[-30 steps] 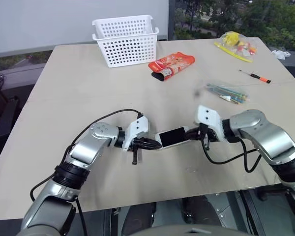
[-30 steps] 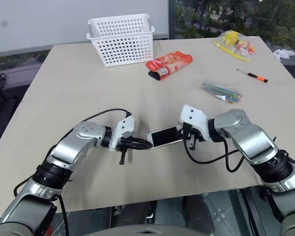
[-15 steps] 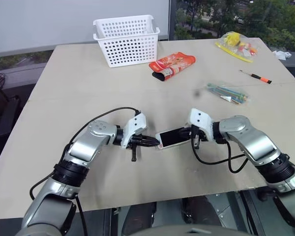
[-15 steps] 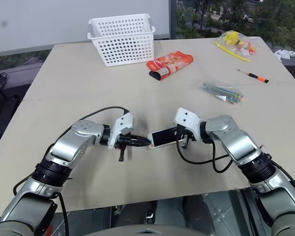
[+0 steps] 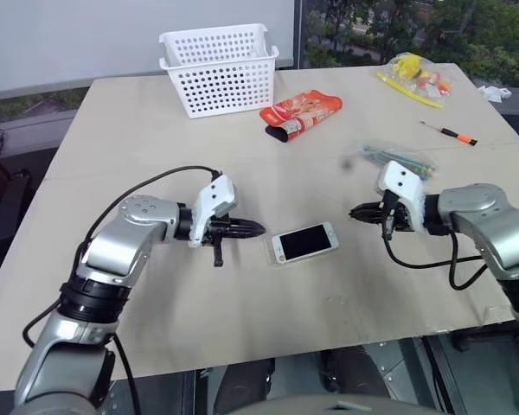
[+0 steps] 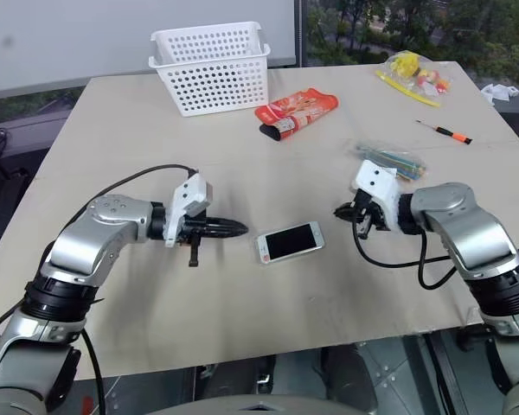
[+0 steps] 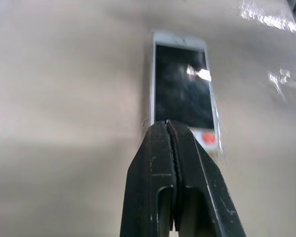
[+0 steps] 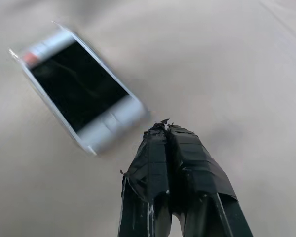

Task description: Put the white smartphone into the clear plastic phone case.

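The phone [image 5: 304, 243] is seen flat on the tabletop [image 5: 138, 156], between the left gripper [image 5: 253, 229] and right gripper [image 5: 355, 211], both clenched empty. Being slim, stiff and probably slippery, it is best gripped by its long edges.

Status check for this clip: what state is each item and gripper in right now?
Smartphone: flat on the table, screen up, held by neither gripper.
Left gripper: shut, empty, beside the phone.
Right gripper: shut, empty, apart from the phone.
White basket: upright.
Red packet: lying flat.
Screwdriver: lying flat.
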You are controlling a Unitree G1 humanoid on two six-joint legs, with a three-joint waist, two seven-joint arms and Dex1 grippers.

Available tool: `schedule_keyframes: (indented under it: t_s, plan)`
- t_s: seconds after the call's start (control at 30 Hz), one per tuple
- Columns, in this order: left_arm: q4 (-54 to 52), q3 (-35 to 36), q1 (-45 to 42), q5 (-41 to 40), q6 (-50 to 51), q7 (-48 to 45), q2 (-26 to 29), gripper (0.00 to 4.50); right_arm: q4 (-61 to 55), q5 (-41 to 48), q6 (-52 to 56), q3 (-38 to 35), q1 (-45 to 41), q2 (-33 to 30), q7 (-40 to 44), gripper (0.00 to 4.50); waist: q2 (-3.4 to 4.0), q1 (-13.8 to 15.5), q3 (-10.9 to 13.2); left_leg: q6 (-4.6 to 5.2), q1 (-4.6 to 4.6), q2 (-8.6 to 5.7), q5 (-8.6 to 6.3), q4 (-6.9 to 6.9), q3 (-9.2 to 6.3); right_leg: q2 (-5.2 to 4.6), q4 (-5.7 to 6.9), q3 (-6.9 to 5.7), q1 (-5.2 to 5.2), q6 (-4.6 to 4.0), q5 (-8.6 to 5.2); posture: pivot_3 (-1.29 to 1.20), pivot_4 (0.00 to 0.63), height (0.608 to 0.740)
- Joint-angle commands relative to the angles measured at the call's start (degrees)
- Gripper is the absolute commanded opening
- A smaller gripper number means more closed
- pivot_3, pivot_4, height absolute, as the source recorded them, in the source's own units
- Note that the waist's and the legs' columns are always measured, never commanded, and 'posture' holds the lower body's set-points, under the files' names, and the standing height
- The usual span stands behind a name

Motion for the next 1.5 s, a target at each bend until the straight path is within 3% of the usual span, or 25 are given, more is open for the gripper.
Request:
schedule_keyframes:
  t_s: [0.03,0.37,0.7,1.03,1.23,1.5]
  plan:
    - [-1.86,-1.52,1.24,1.46,-0.50,-1.30,2.37,0.00,-0.08,-3.19,-1.95,2.57,0.33,-2.52,1.51,0.05,0.00,0.00,0.00,0.00,0.01,0.00,0.00,0.00,0.00,0.00,0.00,0.00,0.00,-0.06,-0.03,0.00,0.150,0.740]
    - [-0.40,-4.36,1.47,4.74,-2.41,-0.88,2.98,0.00,0.01,-5.67,-1.99,6.80,-1.21,1.56,0.91,0.05,-0.01,0.11,0.01,0.00,-0.01,0.00,0.00,0.05,0.03,0.00,0.01,0.03,0.00,-0.07,-0.04,0.00,0.150,0.740]
    - [1.13,-6.02,1.27,5.36,-3.44,1.06,-2.97,0.00,-2.35,-6.82,-0.82,10.86,-2.51,5.67,1.32,0.05,-0.01,0.10,0.00,0.00,-0.01,0.00,0.00,0.05,0.02,0.01,0.03,0.02,0.00,0.06,0.04,0.00,0.150,0.740]
    - [4.15,-6.26,1.04,6.63,-6.01,1.66,-4.87,0.00,-5.91,-5.78,2.54,12.11,-2.87,8.95,1.89,0.05,0.00,0.19,-0.01,0.00,0.04,0.00,0.00,0.09,0.01,0.00,0.06,0.02,0.04,0.00,0.01,0.00,0.150,0.740]
    - [4.91,-5.26,1.24,6.64,-7.13,0.97,-4.57,0.00,-5.98,-6.42,3.03,11.51,-1.70,7.95,2.20,0.05,0.00,0.10,-0.01,0.00,0.12,0.00,0.01,0.11,-0.02,0.01,0.25,0.01,0.03,-0.09,-0.04,0.00,0.150,0.740]
    - [5.52,-0.59,-1.26,4.58,-6.10,-0.70,-1.45,0.00,-2.96,-4.91,-0.28,3.81,0.81,1.93,2.98,0.05,-0.01,0.21,0.00,0.00,0.02,0.00,0.01,0.12,-0.03,0.00,0.21,0.00,-0.01,0.07,0.05,0.00,0.150,0.740]
